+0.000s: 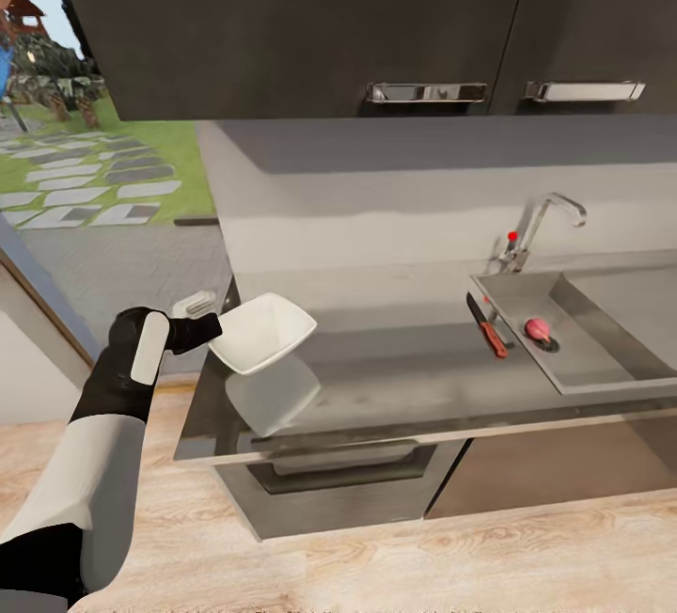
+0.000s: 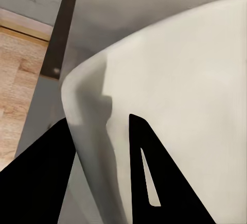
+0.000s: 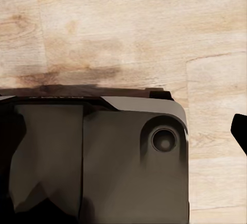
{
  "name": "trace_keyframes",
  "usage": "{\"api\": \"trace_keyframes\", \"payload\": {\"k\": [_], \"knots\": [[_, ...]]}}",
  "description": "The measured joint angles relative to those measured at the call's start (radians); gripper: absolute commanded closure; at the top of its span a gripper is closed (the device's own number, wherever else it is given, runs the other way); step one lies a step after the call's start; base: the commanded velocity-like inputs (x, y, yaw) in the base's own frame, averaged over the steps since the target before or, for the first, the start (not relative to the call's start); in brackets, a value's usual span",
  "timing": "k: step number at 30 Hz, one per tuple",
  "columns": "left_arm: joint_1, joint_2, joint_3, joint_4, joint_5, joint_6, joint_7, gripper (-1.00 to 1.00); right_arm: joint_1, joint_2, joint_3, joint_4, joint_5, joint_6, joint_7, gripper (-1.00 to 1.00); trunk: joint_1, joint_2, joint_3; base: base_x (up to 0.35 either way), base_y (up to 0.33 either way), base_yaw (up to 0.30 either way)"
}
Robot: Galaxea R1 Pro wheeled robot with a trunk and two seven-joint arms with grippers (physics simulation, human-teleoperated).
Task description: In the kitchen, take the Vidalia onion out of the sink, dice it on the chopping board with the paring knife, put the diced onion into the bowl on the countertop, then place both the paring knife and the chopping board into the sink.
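At the left, the left pincer (image 1: 209,329) is seen clamped on the rim of the white bowl (image 1: 263,331), which is held tilted above the left end of the grey desk (image 1: 395,378); its reflection is shown on the glossy top below. In the left wrist view one dark finger (image 2: 154,177) lies inside the bowl wall and the other outside it. The bowl is judged stiff, light, smooth and breakable, so a rim pinch is suitable but prone to slipping.

Further right, the knife (image 1: 487,325) is laid on the edge of the sink (image 1: 602,369), red handle toward the robot; the handle is the safe place to grip. The onion (image 1: 538,329) rests in the basin by the drain; it is judged round, firm and apt to roll.

The state of the right pincer cannot be told. No writing is legible.
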Motion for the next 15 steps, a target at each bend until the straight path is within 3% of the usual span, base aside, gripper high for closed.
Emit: {"api": "trace_keyframes", "payload": {"k": [15], "knots": [[0.000, 0.000, 0.000, 0.000, 0.000, 0.000, 0.000, 1.00, -0.001, 0.001, 0.000, 0.000, 0.000, 0.000, 0.000, -1.00, 0.000, 0.000, -0.021, 0.000, 0.000, 0.000]]}}
